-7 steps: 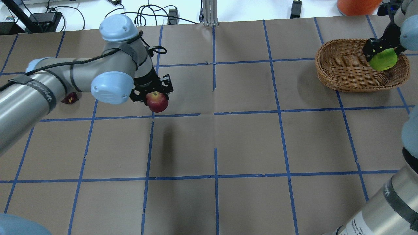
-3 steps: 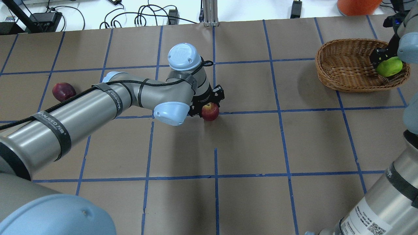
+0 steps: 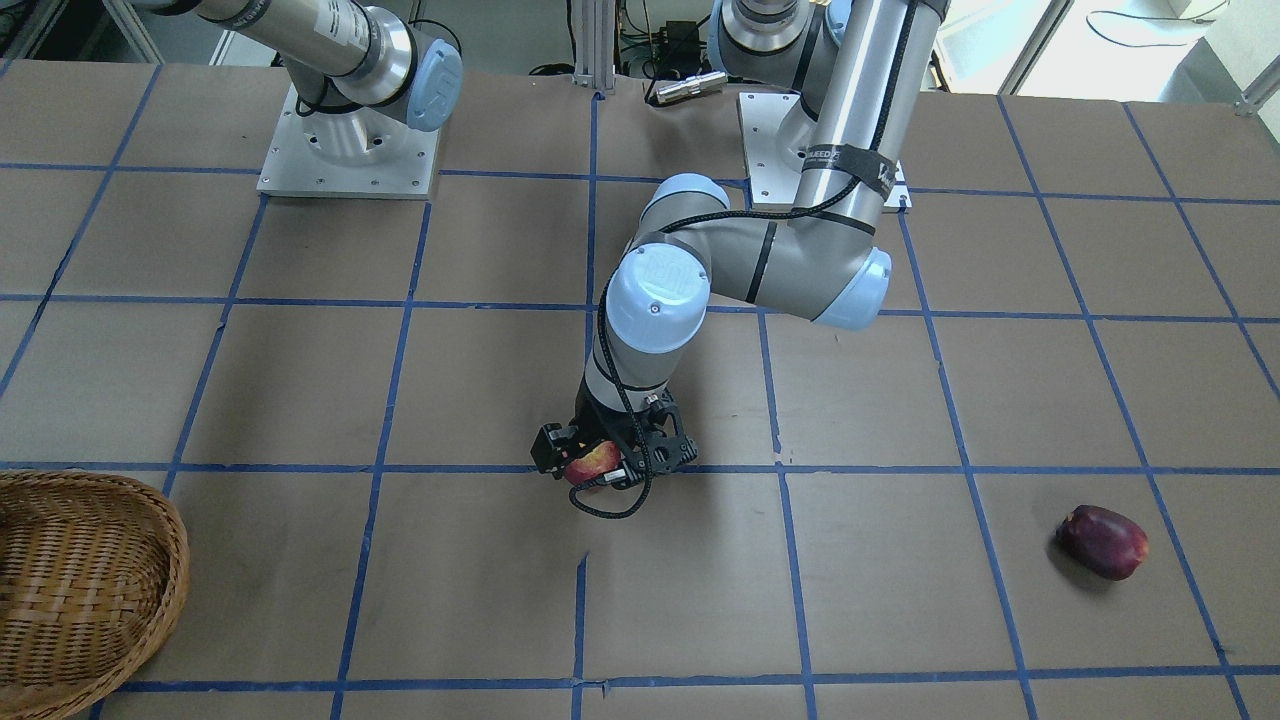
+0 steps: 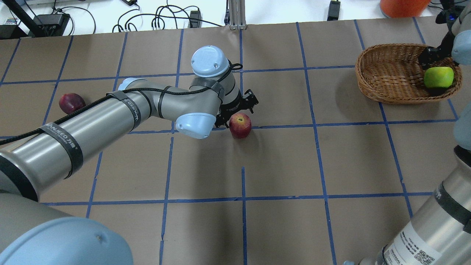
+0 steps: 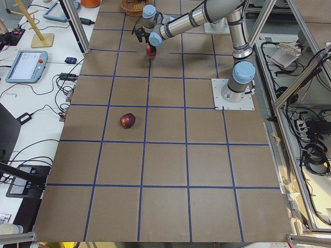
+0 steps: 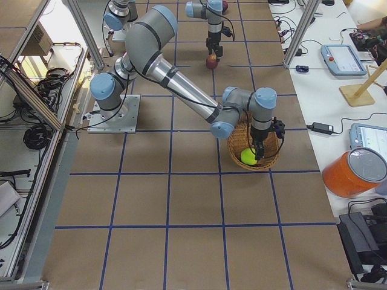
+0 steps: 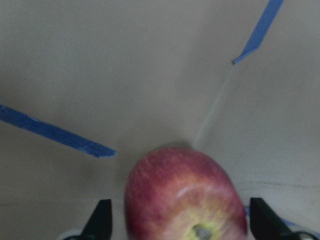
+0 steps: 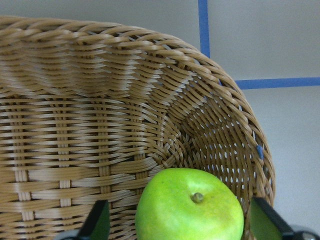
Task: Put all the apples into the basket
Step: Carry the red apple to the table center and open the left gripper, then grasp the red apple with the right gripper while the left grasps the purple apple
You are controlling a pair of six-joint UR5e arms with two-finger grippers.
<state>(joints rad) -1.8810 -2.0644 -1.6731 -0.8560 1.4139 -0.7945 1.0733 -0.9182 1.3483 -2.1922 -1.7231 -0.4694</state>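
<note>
The red apple [image 4: 240, 125] with a pale top stands on the table near the middle. My left gripper [image 4: 237, 110] is open just above and behind it; in the left wrist view the apple [image 7: 186, 195] sits between the fingertips [image 7: 102, 220] with small gaps. The yellow-green apple [image 4: 438, 76] lies in the wicker basket [image 4: 386, 77] at the far right. My right gripper [image 4: 433, 58] hangs open just above it, its fingers [image 8: 265, 220] clear of the apple [image 8: 190, 207]. The dark maroon apple [image 4: 71, 103] lies alone at the far left, also seen in the front view [image 3: 1102, 541].
An orange container [image 4: 403, 7] stands beyond the basket at the far right edge. An aluminium post [image 4: 235, 14] and cables sit along the far edge. The left arm's long forearm [image 4: 92, 129] stretches over the table's left half.
My left arm carried the red apple rightward to the table's middle, set it down and opened. My right gripper let the green apple go in the basket and drew back.
</note>
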